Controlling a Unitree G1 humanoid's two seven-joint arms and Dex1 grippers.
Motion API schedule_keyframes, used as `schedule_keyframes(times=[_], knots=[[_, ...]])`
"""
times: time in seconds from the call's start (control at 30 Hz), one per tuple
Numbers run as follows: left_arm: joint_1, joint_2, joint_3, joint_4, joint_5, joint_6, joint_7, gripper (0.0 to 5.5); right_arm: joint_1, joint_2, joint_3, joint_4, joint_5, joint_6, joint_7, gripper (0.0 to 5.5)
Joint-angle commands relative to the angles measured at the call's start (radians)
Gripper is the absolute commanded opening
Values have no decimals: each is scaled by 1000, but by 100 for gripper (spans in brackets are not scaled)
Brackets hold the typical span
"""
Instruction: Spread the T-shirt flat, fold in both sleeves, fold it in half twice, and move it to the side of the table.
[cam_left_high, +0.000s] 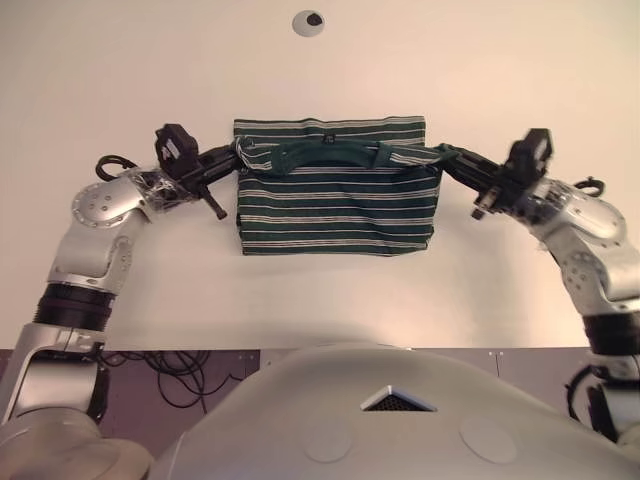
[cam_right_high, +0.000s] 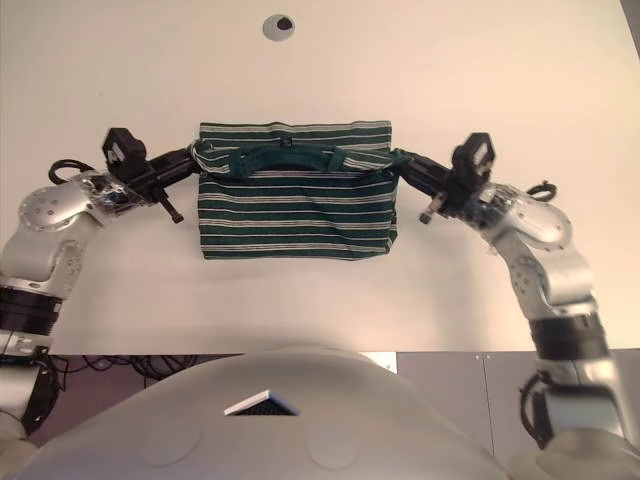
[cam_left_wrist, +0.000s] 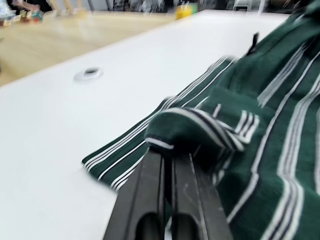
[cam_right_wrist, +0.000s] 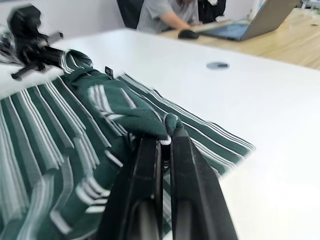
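T-shirt (cam_left_high: 335, 215): dark green, thin white stripes, folded into a rectangle on the white table (cam_left_high: 480, 60).
Left fingers (cam_left_wrist: 147, 195): pinching its left edge.
Right fingers (cam_right_wrist: 144, 190): pinching its right edge.

The T-shirt (cam_left_high: 335, 205) at the centre of the frame is soft, matt knit cloth, dark green with thin white stripes; its collar is a plain green band. The table (cam_left_high: 320, 300) under it is white and smooth, with a faint sheen. The round grommet (cam_left_high: 309, 23) at top centre is grey, either plastic or metal. The left gripper (cam_left_wrist: 168, 159) and right gripper (cam_right_wrist: 165, 142) have smooth, matt black fingers, lightly scratched. A farther desk (cam_left_wrist: 60, 40) is pale wood.
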Motion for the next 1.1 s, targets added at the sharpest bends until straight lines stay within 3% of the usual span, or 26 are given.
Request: schedule_keyframes(times=[0.03,0.17,0.2,0.5,0.63,0.77,0.87,1.0,1.1], knots=[[-80,-72,-14,87,135,27,24,0,-135,104,26,203,-137,-30,-23,1],[-135,-123,20,147,205,35,34,0,-237,185,-5,370,-203,-69,-39,1],[-150,-134,33,163,213,34,36,21,-255,200,-13,411,-212,-78,-36,0],[-340,-251,279,430,48,343,48,157,-411,311,-175,745,-221,-112,-142,163],[-337,-262,310,432,60,320,13,213,-395,331,-215,708,-218,-175,-119,229],[-196,-274,273,184,53,139,-166,256,-308,324,-168,545,-285,-362,-40,286],[-56,-230,167,12,152,-75,-318,256,-252,271,-55,482,-486,-500,-51,307],[-89,-103,29,88,626,-585,-196,256,-216,165,77,475,-769,-530,-95,307],[-165,-7,-91,125,1027,-763,-29,256,-147,86,129,366,-822,-487,-4,307]])
